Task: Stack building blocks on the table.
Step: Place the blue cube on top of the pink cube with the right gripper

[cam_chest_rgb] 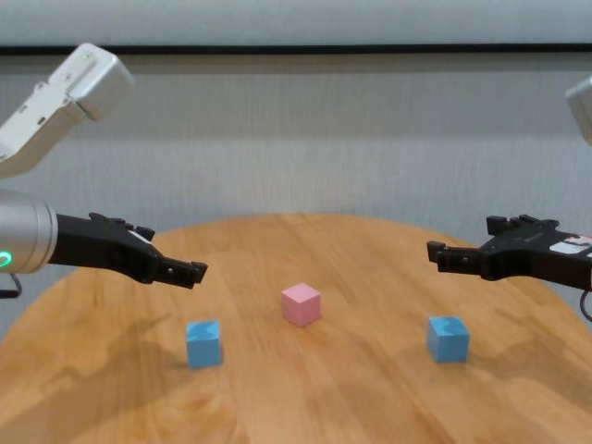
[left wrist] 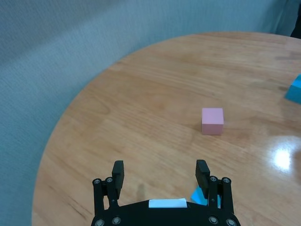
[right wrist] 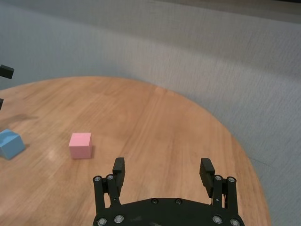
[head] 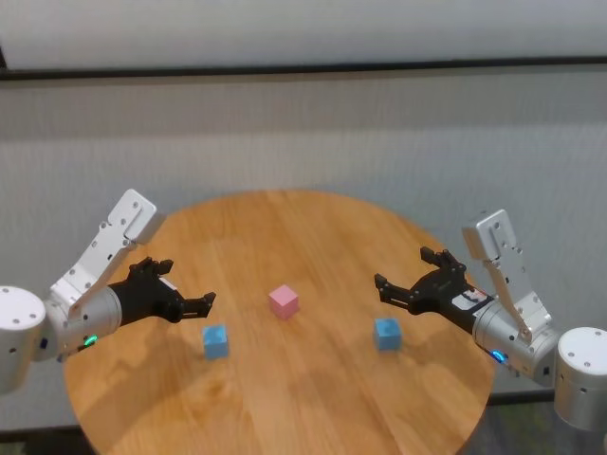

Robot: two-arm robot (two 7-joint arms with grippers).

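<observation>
A pale pink cube (head: 283, 301) sits near the middle of the round wooden table (head: 313, 227). One light blue cube (head: 215, 341) lies nearer me to its left, and another light blue cube (head: 386, 334) to its right. All three stand apart on the table. My left gripper (head: 190, 284) hovers open and empty above the table, just left of and above the left blue cube. My right gripper (head: 402, 268) hovers open and empty, above and behind the right blue cube. In the left wrist view the pink cube (left wrist: 212, 121) lies ahead of the left gripper's fingers (left wrist: 117, 169).
A grey wall runs behind the table. The table's round edge (cam_chest_rgb: 305, 217) curves close behind both arms. In the right wrist view the pink cube (right wrist: 80, 145) and the left blue cube (right wrist: 9, 143) show, with a tip of the other gripper (right wrist: 4, 71) at the picture's edge.
</observation>
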